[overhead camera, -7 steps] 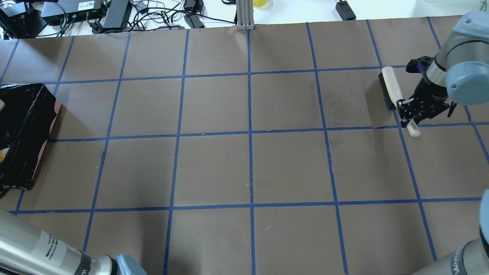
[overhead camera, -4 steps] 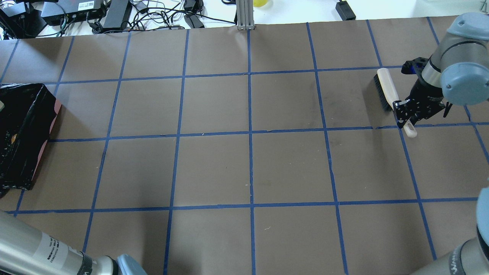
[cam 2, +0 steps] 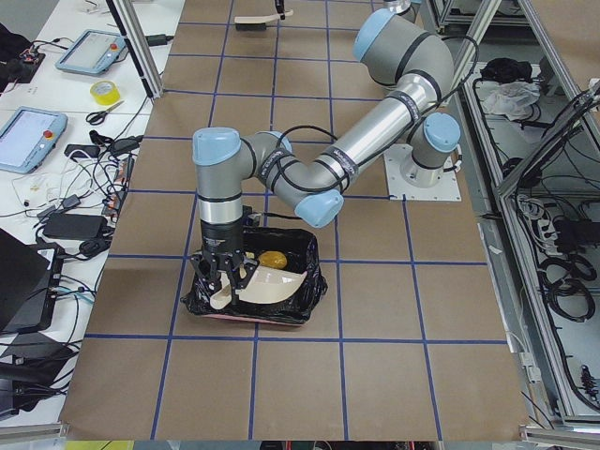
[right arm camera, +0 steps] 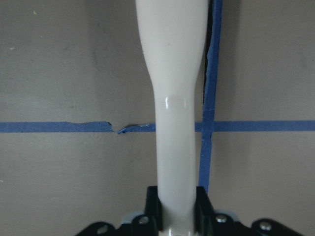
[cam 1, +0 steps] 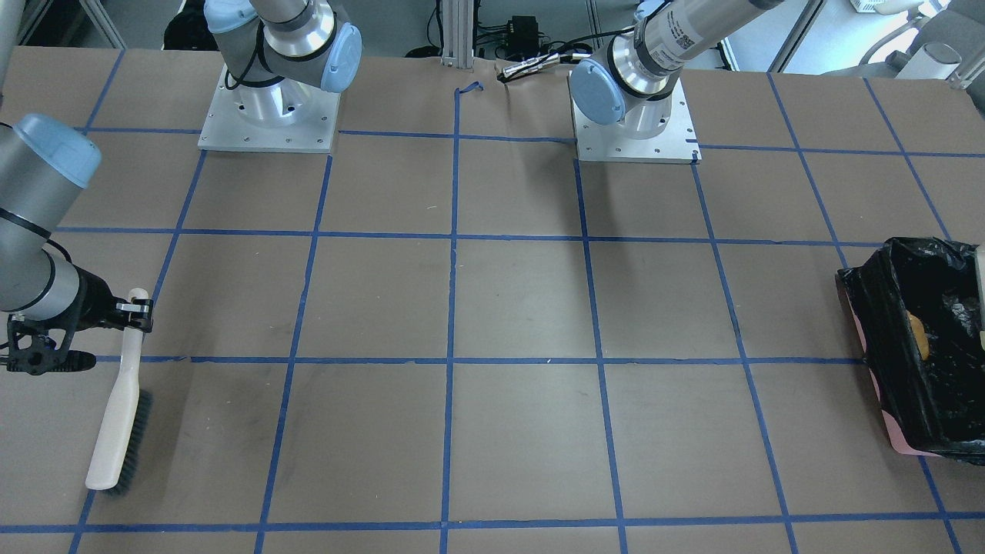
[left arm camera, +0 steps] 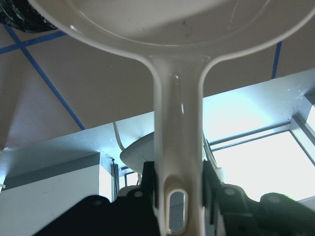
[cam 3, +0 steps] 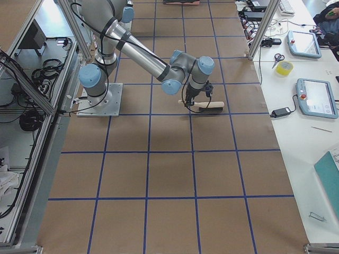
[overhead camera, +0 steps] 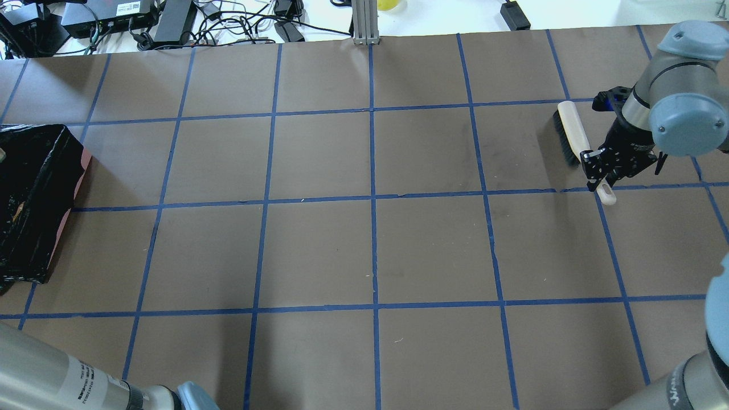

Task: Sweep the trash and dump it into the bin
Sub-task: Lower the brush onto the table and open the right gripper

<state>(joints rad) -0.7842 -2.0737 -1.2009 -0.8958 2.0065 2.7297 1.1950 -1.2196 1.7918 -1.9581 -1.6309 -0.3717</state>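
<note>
The bin [overhead camera: 40, 188], pink with a black bag, stands at the table's left end; it also shows in the front view [cam 1: 877, 338] and left side view [cam 2: 305, 305]. A yellow-brown lump of trash [cam 2: 273, 258] lies inside it, also seen from the front [cam 1: 918, 336]. My left gripper [left arm camera: 178, 184] is shut on the beige dustpan's handle and holds the dustpan [cam 2: 272, 284] tilted inside the bin. My right gripper [overhead camera: 595, 169] is shut on the handle of a white brush [overhead camera: 571, 132] with black bristles, which rests on the table at the right end [cam 1: 115, 431].
Brown paper with a blue tape grid covers the table [overhead camera: 370, 250]. Both arm bases [cam 1: 631, 115] stand at the robot's edge. Cables and power supplies [overhead camera: 171, 23] lie beyond the far edge. A metal post [overhead camera: 364, 23] stands at the far middle.
My right gripper has shifted the brush a little to the left in the overhead view. The yellow-brown bit seen in the bin has shifted slightly.
</note>
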